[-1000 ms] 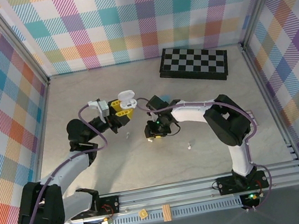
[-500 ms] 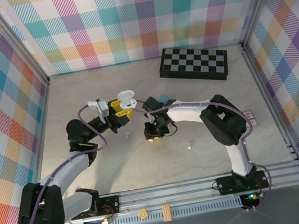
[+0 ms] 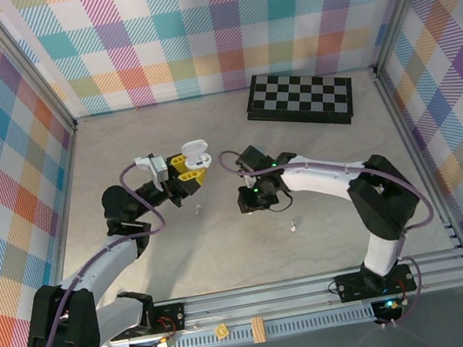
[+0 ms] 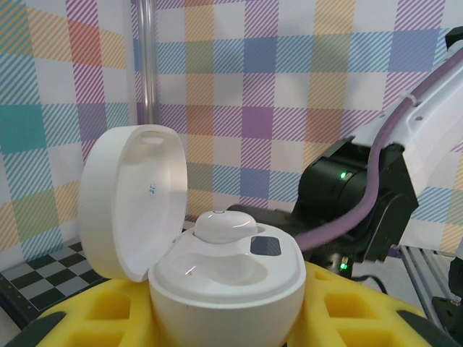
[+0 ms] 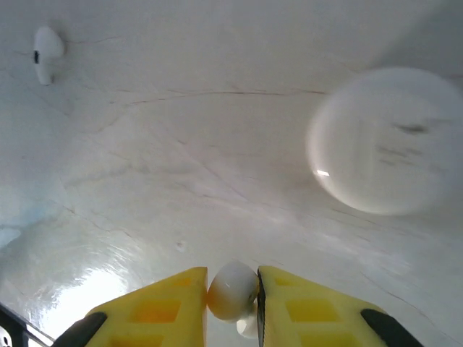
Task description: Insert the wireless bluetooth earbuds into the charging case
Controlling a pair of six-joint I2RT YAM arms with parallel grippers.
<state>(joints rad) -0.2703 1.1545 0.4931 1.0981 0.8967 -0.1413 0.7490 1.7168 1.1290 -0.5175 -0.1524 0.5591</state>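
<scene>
left hand, centre left of top view: clamped on open white charging case, seated earbud inside. right hand: clamped on white earbud, bottom centre of right wrist view. loose earbud on worktop, upper left of same view.

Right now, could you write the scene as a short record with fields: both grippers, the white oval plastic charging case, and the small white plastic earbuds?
left gripper: shut on white oval plastic charging case
case lid: open, standing up
in case: one white seated earbud; nearer socket looks empty
right gripper: shut on small white pinched earbud
loose white earbud: lying on pale table, untouched
far side: folded black-and-white chessboard
</scene>
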